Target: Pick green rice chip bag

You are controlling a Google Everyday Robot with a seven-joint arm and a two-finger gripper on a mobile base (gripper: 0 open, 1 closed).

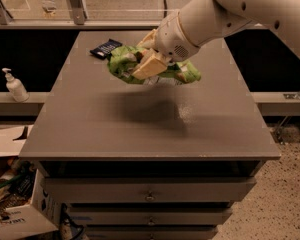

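Note:
The green rice chip bag is a crinkly light-green snack bag, held in the air well above the grey table top; its shadow lies on the table below it. My gripper is shut on the bag's middle, with cream fingers pressing across it. The bag's ends stick out left and right of the fingers. The white arm comes in from the upper right and hides the bag's far side.
A small dark blue wrapper lies at the table's back left, just behind the bag. A soap dispenser bottle stands on a ledge to the left. Drawers sit under the table top. Cardboard boxes lie at the lower left.

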